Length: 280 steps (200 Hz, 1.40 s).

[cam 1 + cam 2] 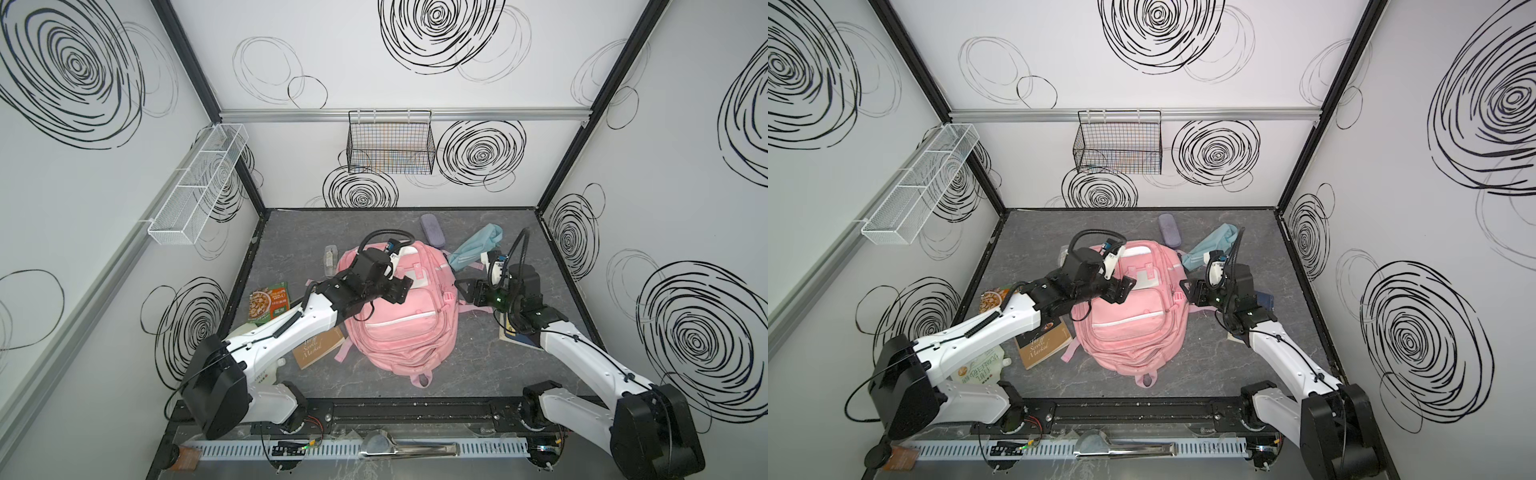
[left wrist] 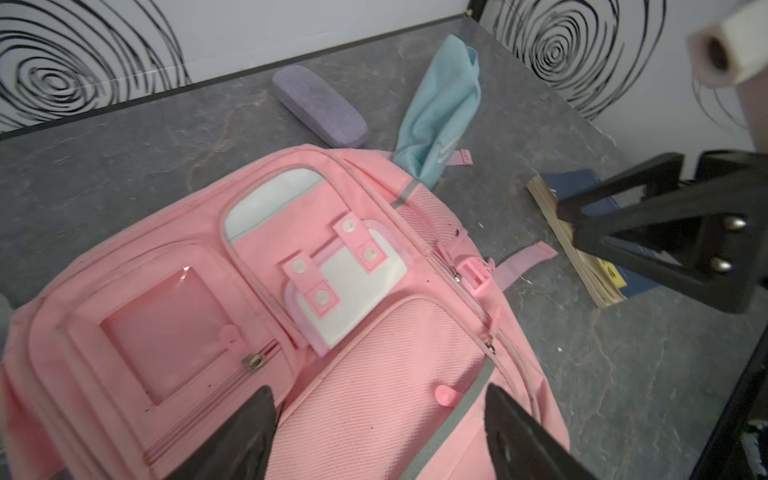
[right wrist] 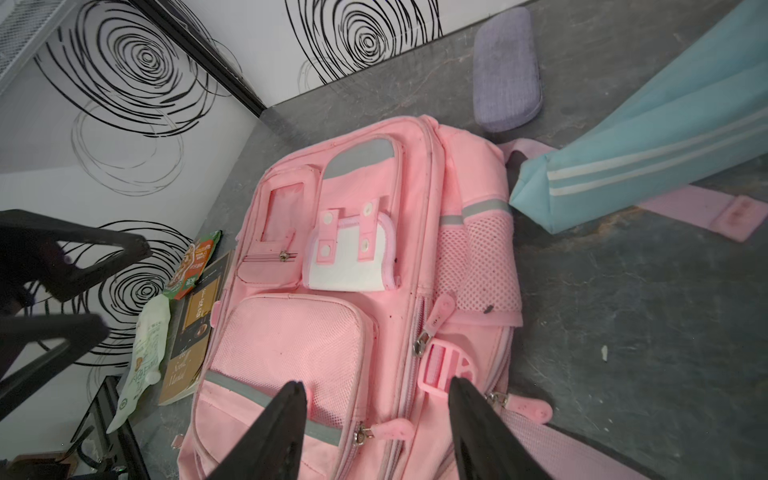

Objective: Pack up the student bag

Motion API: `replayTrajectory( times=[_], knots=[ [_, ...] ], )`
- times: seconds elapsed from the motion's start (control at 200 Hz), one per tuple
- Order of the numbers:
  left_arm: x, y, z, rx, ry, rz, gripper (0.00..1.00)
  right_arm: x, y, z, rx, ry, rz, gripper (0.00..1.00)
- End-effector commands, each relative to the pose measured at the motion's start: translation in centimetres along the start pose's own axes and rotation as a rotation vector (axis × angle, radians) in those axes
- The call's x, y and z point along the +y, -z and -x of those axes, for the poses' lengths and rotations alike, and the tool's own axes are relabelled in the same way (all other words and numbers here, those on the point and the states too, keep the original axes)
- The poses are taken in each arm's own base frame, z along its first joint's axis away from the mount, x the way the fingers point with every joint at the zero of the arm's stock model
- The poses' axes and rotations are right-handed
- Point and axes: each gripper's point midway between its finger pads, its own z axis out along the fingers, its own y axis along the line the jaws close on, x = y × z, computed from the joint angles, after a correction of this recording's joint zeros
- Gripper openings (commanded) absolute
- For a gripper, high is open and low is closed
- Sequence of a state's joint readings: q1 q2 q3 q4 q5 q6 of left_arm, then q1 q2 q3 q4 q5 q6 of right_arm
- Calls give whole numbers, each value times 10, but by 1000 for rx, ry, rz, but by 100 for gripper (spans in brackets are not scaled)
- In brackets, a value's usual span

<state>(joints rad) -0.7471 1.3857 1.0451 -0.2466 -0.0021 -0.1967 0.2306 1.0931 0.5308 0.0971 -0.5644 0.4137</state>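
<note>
The student bag (image 1: 405,328) lies flat in the middle of the grey table, front pockets up and top loop toward the near edge; it also fills both wrist views (image 2: 178,332) (image 3: 291,345). My left gripper (image 1: 400,290) (image 1: 1121,289) hovers over its upper front, open, and the wrist view shows the jaws (image 2: 378,390) straddling the mesh pocket with nothing held. My right gripper (image 1: 464,289) (image 1: 1187,289) sits at the bag's right edge, open. Its jaws (image 3: 376,382) stand either side of a pink zipper pull (image 3: 390,430) near the side buckle (image 3: 442,368), touching neither.
A purple glasses case (image 1: 432,230) and a light-blue pouch (image 1: 473,245) lie behind the bag. A brown book (image 1: 318,353) and a snack packet (image 1: 268,307) lie to its left. A blue book (image 1: 511,332) sits under the right arm. A wire basket (image 1: 390,143) hangs on the back wall.
</note>
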Motion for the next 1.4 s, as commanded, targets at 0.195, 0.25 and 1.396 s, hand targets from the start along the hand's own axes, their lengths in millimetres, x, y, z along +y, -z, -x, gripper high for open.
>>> replayTrajectory(
  times=[0.195, 0.25, 1.396],
  knots=[
    [-42, -40, -36, 207, -200, -8, 82, -40, -17, -23, 106, -58, -113, 50],
    [-46, -48, -43, 238, -226, -9, 82, -48, -18, -22, 122, -39, -143, 49],
    [-55, -103, -67, 386, -324, 34, 12, -63, 12, 30, -31, -66, -152, 51]
  ],
)
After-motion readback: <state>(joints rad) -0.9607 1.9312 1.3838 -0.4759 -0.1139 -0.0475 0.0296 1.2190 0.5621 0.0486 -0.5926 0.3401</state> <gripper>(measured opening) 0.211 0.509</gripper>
